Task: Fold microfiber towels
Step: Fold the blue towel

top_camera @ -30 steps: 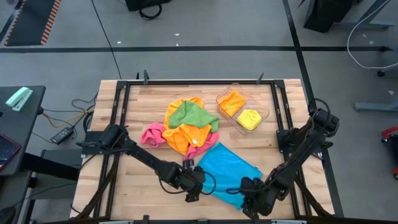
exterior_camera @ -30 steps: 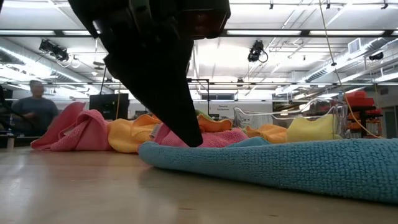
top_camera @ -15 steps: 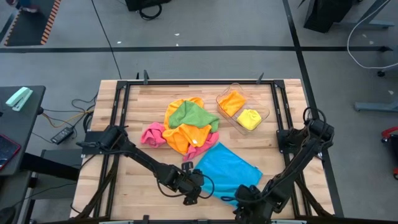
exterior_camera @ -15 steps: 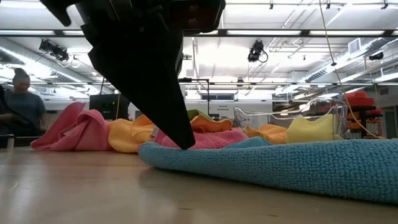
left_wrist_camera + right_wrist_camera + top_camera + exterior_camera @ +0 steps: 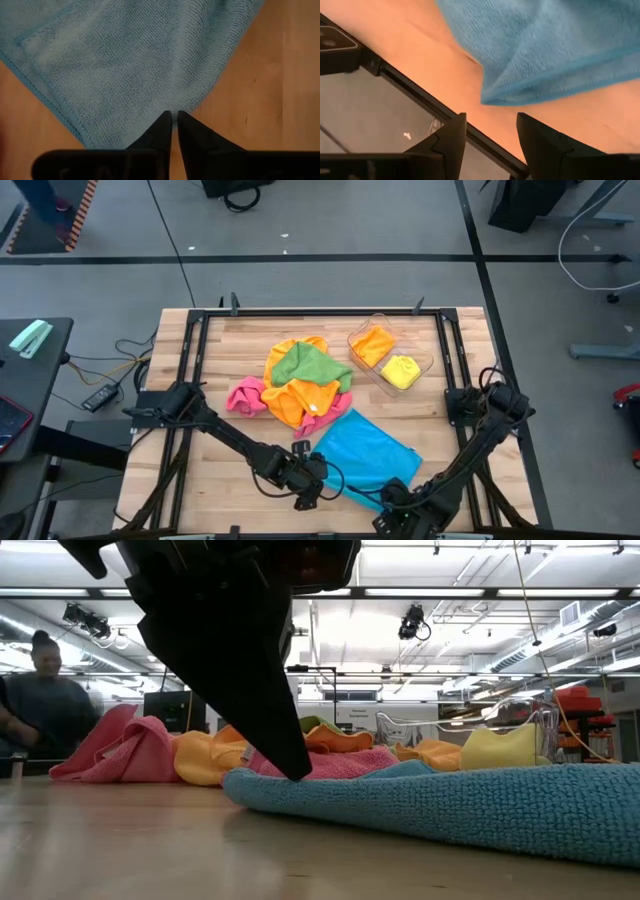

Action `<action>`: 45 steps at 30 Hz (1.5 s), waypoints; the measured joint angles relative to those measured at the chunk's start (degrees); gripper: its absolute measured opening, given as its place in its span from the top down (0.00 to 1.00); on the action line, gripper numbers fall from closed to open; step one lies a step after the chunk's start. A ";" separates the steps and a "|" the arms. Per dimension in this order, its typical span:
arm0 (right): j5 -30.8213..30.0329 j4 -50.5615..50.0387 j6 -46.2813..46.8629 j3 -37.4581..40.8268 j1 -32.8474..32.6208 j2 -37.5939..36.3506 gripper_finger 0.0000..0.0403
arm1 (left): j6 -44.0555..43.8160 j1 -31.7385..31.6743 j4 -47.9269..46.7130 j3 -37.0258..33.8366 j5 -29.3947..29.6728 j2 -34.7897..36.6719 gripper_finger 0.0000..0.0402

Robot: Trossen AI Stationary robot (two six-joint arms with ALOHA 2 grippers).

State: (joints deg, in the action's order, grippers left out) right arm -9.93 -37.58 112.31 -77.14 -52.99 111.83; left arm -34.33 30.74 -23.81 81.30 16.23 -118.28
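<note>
A blue towel (image 5: 365, 452) lies spread on the table's near right part, its underside on the wood. My left gripper (image 5: 312, 482) is shut on its left corner; the low view shows dark fingers (image 5: 285, 755) coming down onto that end of the blue towel (image 5: 450, 805). My right gripper (image 5: 388, 505) stands open by the table's near edge. Its fingers (image 5: 451, 140) are apart just short of the towel's near corner (image 5: 492, 97), touching nothing. Pink, orange and green towels (image 5: 298, 385) lie heaped behind. My left gripper pinches the blue towel's left corner (image 5: 173, 111) between its two fingers, where the cloth narrows to a point. The fingers slant down from the table's left. The rest of the towel lies flat and slack on the table.
A clear plastic tray (image 5: 425, 362) at the far right holds an orange and a yellow towel. The black frame rail (image 5: 410, 85) runs along the table's near edge, close under my right gripper. Bare wood (image 5: 200, 470) lies at the near left. A person (image 5: 40, 700) stands beyond the table.
My right gripper has moved slightly toward the table's near edge, sinking a little and rolling about its own axis; it stays open. The blue towel and my left gripper have kept still.
</note>
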 joint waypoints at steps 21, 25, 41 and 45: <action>-6.71 0.66 -0.97 1.24 1.44 1.44 0.72 | 0.50 -0.20 -0.02 0.00 0.00 -0.02 0.92; -6.69 0.52 -1.50 1.29 1.48 1.44 0.85 | 0.52 -0.20 -0.02 0.00 0.02 -0.02 0.91; 0.42 -0.13 -20.02 0.88 0.19 0.08 0.99 | 1.20 -0.20 -3.08 0.02 0.02 -0.02 0.90; 3.69 -1.66 -26.23 0.63 -0.02 -0.24 0.99 | 2.53 0.24 -3.30 0.02 0.02 -0.02 0.88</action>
State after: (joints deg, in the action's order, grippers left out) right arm -6.24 -39.24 86.08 -76.51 -53.01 111.59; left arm -31.80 30.98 -27.12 81.32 16.25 -118.30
